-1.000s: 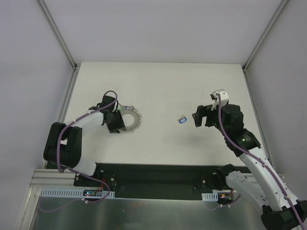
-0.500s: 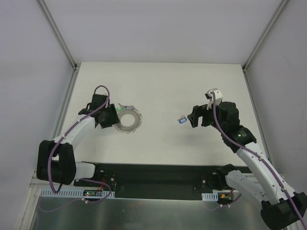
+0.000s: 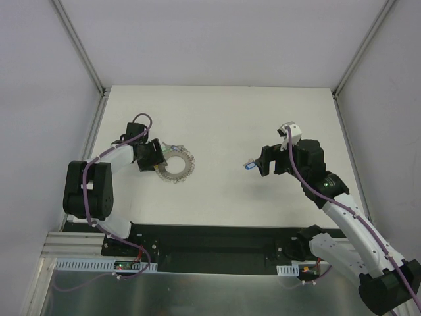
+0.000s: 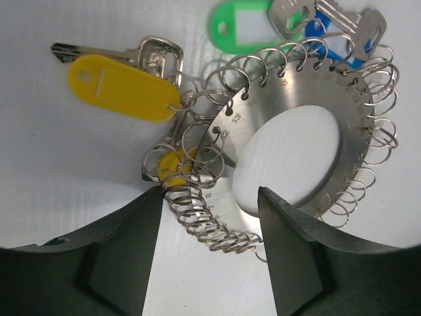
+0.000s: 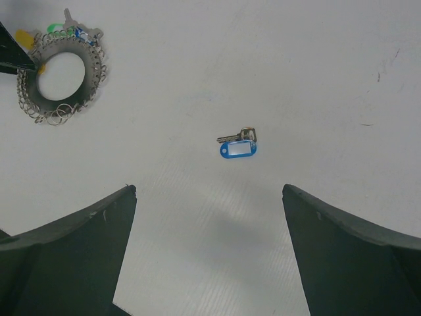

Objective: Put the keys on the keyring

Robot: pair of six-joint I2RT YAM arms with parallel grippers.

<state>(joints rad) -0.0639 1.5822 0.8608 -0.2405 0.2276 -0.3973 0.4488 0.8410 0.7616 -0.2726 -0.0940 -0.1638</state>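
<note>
At the left of the overhead view, the left tool [image 3: 151, 157] has drawn back from over the keyring [image 3: 188, 168] to its left edge, and its fingers have spread. They now stand moderately apart and hold nothing. In the left wrist view, the ring's coiled rim lies just ahead of the gap between them. It looks as though the ring has just been let go and left flat on the bench [image 3: 217, 118].

The keyring is the only holder in the scene. It already carries a yellow-tagged key [image 4: 122, 85], a green-tagged key [image 4: 240, 23] and a blue-tagged key [image 4: 329, 36] on its small loops, with a smaller yellow tag [image 4: 172, 168] hooked near the left finger.

Further right, one loose blue-tagged key [image 3: 248, 165] lies alone on the bench, well apart from the ring. The right tool [image 3: 262, 163] has moved left until it hangs just beside that key, fingers wide and empty. That key probably goes on next.
</note>
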